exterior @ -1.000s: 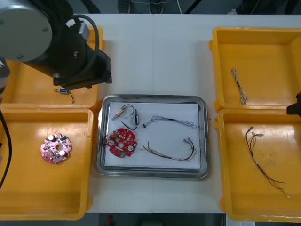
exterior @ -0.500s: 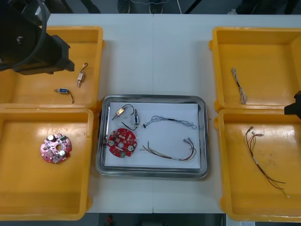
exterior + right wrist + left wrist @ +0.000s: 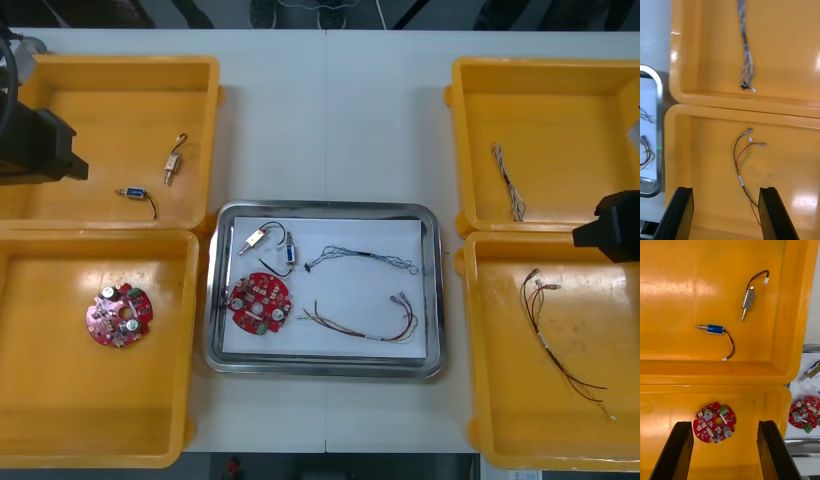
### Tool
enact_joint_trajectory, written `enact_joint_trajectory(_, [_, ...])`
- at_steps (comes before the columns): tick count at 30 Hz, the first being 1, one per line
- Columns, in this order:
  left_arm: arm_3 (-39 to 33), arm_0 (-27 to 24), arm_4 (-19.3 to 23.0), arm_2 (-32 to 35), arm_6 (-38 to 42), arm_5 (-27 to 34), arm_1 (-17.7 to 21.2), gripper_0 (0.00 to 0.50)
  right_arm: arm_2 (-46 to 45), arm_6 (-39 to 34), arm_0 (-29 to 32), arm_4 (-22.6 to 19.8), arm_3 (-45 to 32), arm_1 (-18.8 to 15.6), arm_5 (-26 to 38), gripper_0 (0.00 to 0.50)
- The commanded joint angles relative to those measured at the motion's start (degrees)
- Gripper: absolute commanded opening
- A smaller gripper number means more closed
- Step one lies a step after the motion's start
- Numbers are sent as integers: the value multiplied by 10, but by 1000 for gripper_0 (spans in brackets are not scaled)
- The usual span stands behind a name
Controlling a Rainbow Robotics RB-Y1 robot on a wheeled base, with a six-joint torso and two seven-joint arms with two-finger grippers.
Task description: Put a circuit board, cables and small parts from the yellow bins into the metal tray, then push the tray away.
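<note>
Both arms are clear of the metal tray [image 3: 436, 300], which sits on the table [image 3: 330, 120] between the yellow bins [image 3: 192, 330]. On its white lining I see a round red circuit board [image 3: 259, 303] at the left. Two small metal parts [image 3: 257, 238] lie just beyond the board, with a twisted blue and white cable [image 3: 360, 258] and a red and yellow cable [image 3: 365, 322] to its right. I judge the loading done, with only the push left.

My left gripper [image 3: 724, 452] hangs over the left bins, jaws spread wide with nothing held. Below it are a spare board [image 3: 715, 422] in the near bin and two further small parts [image 3: 748, 302] in the far one. My right gripper [image 3: 726, 213] hovers over the right bins, likewise released and empty. It is above a loose red and yellow lead [image 3: 743, 165], with a spare twisted cable [image 3: 747, 63] in the bin beyond.

The tray looks stiff and light to me, and I expect its shiny rim to be slippery against the black fingers. It should glide readily on the smooth table. I would not try to pinch it. I would set the fingers low against the middle of the near rim, because an off-centre push would probably swing it round. The contents are loose: the cables are soft and the board is delicate, so a jerk could slide them about on the lining
</note>
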Motion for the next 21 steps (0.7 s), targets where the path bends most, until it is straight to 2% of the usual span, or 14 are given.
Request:
enact_joint_trajectory(1, [-14,36,-12,25,-54,4,26,500,59,-14,-54,-38,-22,-26,2,500])
enact_joint_trajectory(6, [-14,72,-19,36,-67,4,26,500,128,-18,-115,-85,-22,-26,2,500])
enact_joint_trajectory(8, [-14,79,-26,36,-71,4,25,500,154,-17,-131,-88,-23,-26,2,500])
enact_joint_trajectory(15, [-3,100,-43,36,-84,4,25,500,269,-12,-195,-81,-31,-21,2,500])
enact_joint_trajectory(21, [6,111,-45,37,-92,4,22,500,366,2,-246,-56,-31,8,2,500])
